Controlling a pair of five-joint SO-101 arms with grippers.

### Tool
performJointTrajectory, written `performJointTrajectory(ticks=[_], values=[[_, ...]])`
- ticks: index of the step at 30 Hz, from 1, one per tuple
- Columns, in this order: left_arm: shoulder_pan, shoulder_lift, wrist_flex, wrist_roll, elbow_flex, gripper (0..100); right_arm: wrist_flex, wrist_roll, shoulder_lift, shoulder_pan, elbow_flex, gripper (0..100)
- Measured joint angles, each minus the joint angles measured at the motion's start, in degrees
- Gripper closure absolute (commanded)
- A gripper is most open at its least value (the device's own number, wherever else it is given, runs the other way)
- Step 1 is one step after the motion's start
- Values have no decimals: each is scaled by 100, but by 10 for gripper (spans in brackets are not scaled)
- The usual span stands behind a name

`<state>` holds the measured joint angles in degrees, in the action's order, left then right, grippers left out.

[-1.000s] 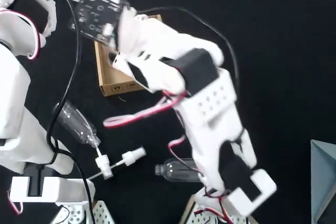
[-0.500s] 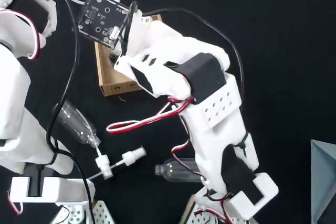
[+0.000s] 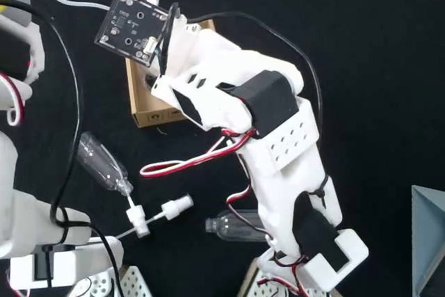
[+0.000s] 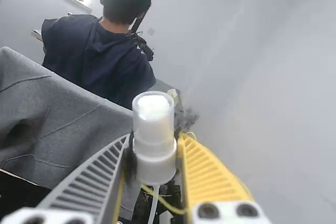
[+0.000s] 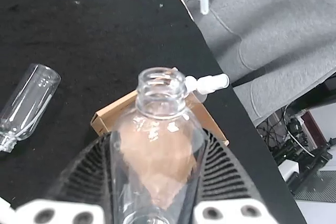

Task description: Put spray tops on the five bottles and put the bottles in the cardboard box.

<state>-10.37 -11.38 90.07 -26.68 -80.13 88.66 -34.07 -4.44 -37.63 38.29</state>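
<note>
My right gripper [image 5: 157,138] is shut on a clear bottle [image 5: 157,161], held neck-up with its mouth uncapped, above the cardboard box [image 5: 107,116]. A white spray top [image 5: 208,83] lies just past the neck, over the box. In the high view the right arm reaches across to the box [image 3: 149,113] at the back left. My left gripper [image 4: 154,148] is shut on a white spray top [image 4: 153,127] and is raised, pointing towards the room. On the black table lie two uncapped bottles [image 3: 104,165] [image 3: 236,226] and two loose spray tops [image 3: 138,220] [image 3: 176,206].
A grey-blue bin [image 3: 428,234] stands at the table's right edge. The table's far edge runs just behind the box, with grey cloth beyond it. A red-and-white cable [image 3: 188,158] loops below the right arm. The left arm's base [image 3: 42,262] occupies the front left corner.
The left arm has swung up and away towards the left edge. The right arm shifted slightly over the box a second ago and has since kept still.
</note>
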Motion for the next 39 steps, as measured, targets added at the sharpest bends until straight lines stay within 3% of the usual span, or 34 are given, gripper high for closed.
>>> performJointTrajectory(ticks=[13,18,30,39], values=[[0,0,105,-255,0,970,0,0,-18,-97,0,986],[0,0,123,-255,0,970,-62,0,-765,-273,-413,986],[0,0,123,-255,0,970,-1820,-176,-2119,-264,-2954,985],[589,-18,211,-255,0,970,-2330,-193,-2312,-264,-3385,985]])
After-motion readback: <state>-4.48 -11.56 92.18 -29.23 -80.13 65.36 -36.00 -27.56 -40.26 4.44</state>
